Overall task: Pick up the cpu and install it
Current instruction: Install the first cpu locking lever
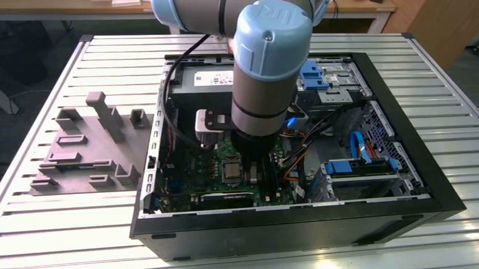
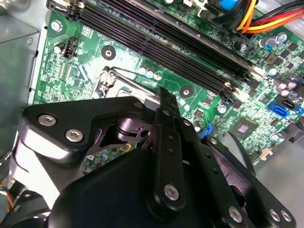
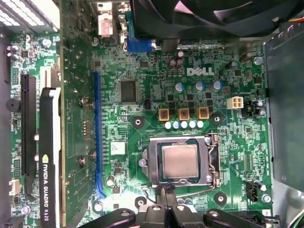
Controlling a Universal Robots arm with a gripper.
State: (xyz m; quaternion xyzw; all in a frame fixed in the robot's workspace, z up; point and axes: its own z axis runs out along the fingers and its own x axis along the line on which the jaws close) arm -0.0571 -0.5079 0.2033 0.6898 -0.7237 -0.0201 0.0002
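Black end effector (image 3: 165,209) just beside socket, shut on nothing; cpu (image 3: 180,162) seated inside, thin, light, fragile; best held by edges.

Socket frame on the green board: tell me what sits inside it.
In the first wrist view the cpu lies flat inside the socket frame, silver top up. Its underside and the contacts beneath are covered. The gripper hangs just beside the frame.
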